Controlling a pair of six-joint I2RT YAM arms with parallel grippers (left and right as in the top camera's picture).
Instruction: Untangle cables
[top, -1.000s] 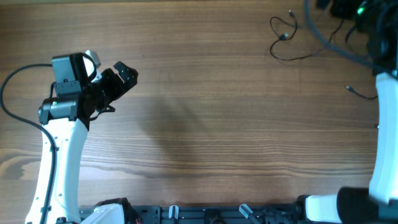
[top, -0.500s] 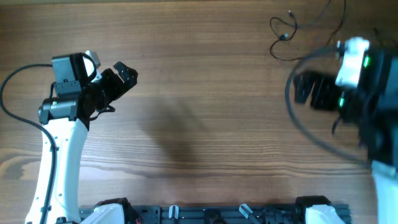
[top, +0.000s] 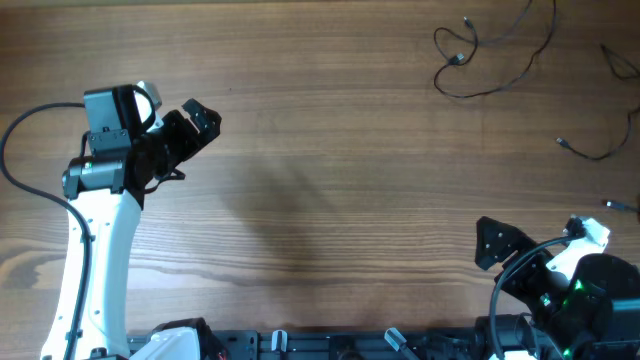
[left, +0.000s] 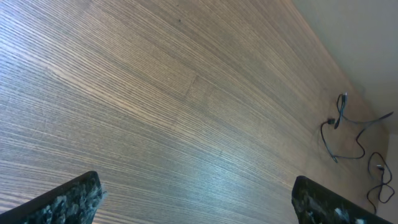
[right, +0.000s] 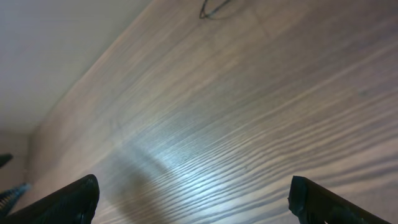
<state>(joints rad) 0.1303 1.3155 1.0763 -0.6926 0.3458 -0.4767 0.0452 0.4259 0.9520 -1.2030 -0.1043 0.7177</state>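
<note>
Bright, even light lies on the table, with a faint soft shadow mid-frame overhead, pale glare low in both wrist views, and the left gripper sharp at the bottom corners.

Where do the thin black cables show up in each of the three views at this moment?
Overhead: the cables lie in the upper right corner, with more along the right edge.
Left wrist: the cables sit at the far right, near the table's far edge.
Right wrist: only a small loop of cable shows, at the top edge just right of centre.
Shared landmark: the wood-grain table, seen in all three views.
</note>
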